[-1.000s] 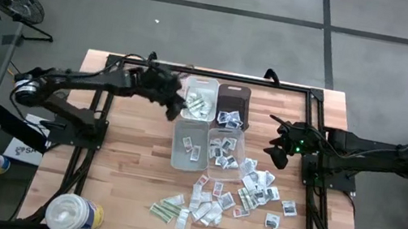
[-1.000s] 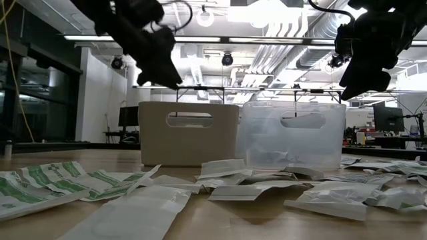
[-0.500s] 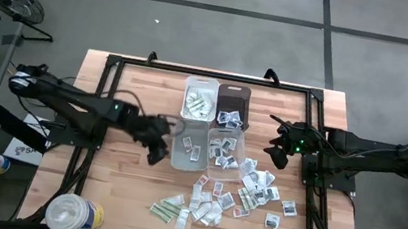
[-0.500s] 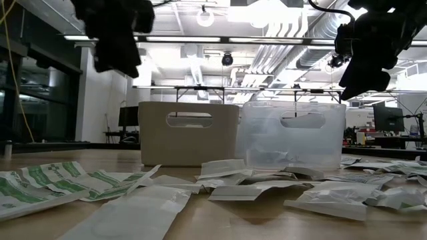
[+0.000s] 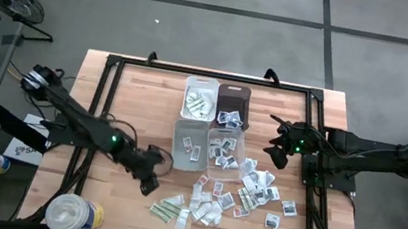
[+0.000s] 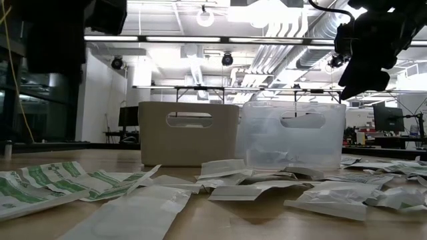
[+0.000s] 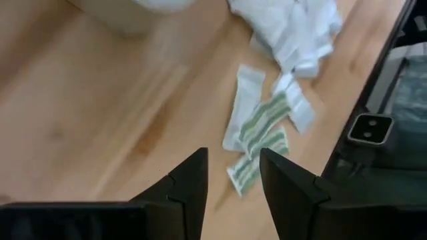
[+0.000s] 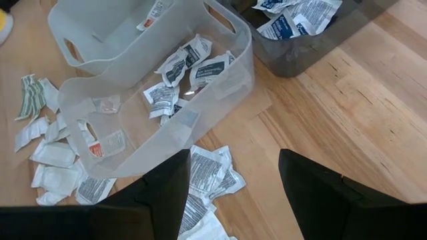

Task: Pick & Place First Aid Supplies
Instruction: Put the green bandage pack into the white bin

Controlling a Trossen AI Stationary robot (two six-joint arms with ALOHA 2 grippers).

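Packets (image 5: 215, 198) strewn lower centre; left end effector (image 5: 150, 183) low beside them, parted, empty; right end effector (image 5: 273, 154) right of centre, wide, empty.

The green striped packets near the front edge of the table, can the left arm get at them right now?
Probably yes. The left gripper hangs just beside the green striped packets, fingers open with nothing held, and only bare table lies between them. The right gripper waits open, well clear.

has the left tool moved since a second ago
Yes. In the high view the left tool has swung from beside the white bin at the table's far side to near the green-striped packets.
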